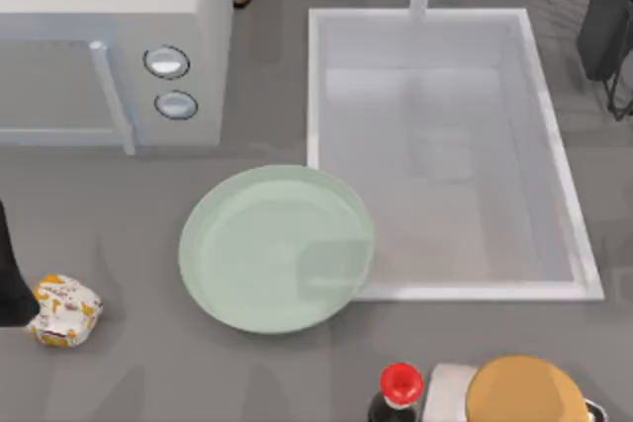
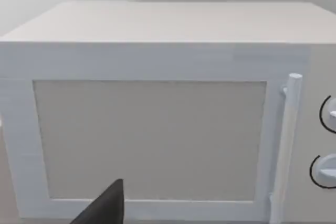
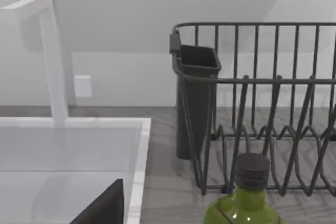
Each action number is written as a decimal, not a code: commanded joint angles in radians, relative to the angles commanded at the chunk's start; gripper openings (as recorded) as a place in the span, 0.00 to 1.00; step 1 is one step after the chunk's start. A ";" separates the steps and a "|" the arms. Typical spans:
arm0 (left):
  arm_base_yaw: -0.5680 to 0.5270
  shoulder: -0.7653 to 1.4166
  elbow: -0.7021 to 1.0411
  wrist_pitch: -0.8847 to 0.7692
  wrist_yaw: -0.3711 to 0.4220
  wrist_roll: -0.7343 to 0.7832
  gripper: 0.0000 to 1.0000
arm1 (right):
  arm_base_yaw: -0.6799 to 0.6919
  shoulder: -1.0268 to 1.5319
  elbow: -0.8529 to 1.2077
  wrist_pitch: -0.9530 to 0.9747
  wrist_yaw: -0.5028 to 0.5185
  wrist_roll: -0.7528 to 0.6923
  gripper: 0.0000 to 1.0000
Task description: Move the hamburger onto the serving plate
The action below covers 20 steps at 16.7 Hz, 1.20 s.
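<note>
the hamburger (image 1: 65,310) lies on the grey desk (image 1: 129,373) near its left edge, well apart from the serving plate (image 1: 276,248), which sits bare beside the sink (image 1: 445,155). the left arm (image 1: 10,279) is just beside the hamburger, its gripper's opening impossible to tell. the left wrist view faces the microwave (image 2: 157,114); the right wrist view faces a dish rack (image 3: 262,108)
</note>
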 joint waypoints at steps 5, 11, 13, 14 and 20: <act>-0.007 0.066 0.051 -0.049 0.000 0.011 1.00 | 0.000 0.000 0.000 0.000 0.000 0.000 1.00; -0.044 0.462 0.308 -0.300 -0.001 0.066 1.00 | 0.000 0.000 0.000 0.000 0.000 0.000 1.00; -0.059 0.646 0.418 -0.407 -0.001 0.090 1.00 | 0.000 0.000 0.000 0.000 0.000 0.000 1.00; -0.067 0.741 0.475 -0.462 -0.001 0.102 1.00 | 0.000 0.000 0.000 0.000 0.000 0.000 1.00; -0.112 1.285 0.791 -0.768 -0.001 0.170 1.00 | 0.000 0.000 0.000 0.000 0.000 0.000 1.00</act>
